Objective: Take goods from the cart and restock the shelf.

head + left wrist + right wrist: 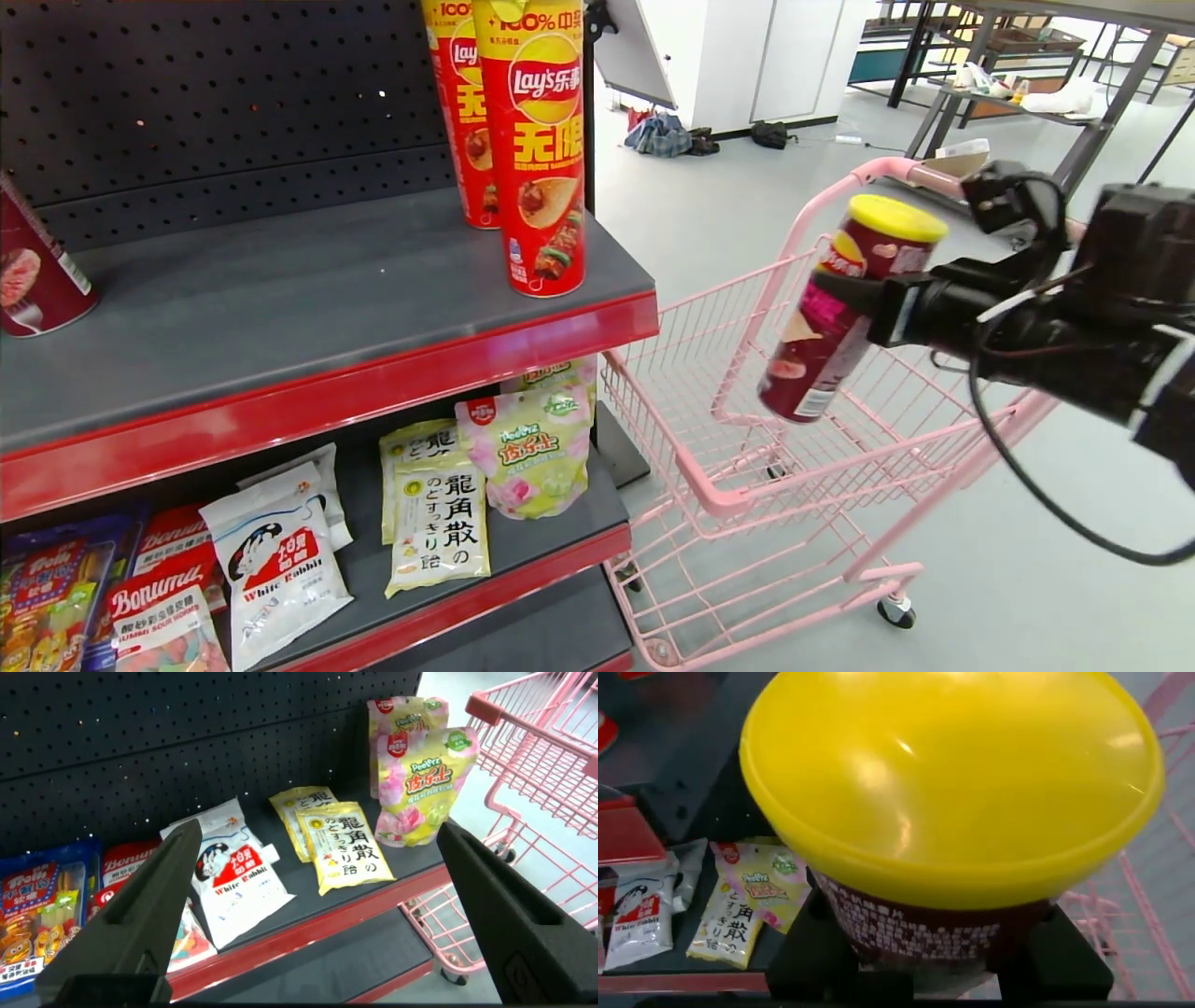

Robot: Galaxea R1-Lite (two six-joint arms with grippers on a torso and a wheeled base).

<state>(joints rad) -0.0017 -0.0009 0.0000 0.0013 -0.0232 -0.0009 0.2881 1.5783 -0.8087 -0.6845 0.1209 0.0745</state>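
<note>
Now, maroon yellow-lidded chip can [814, 362], tilted, clamped in right gripper [842, 292], left gripper [318, 833] jaws wide

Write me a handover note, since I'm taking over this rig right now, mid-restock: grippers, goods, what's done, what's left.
Right gripper: shut on the yellow-lidded can, held tilted over the pink cart.
Left gripper: open, holding nothing, facing the snack bags on the lower shelf.
Upper shelf: two tall red cans at its cart end, a dark red can at the other end.
Done: one can is lifted out of the cart.
Left: carry it to the upper shelf, stand it upright, release. I see no more goods in the cart.
</note>
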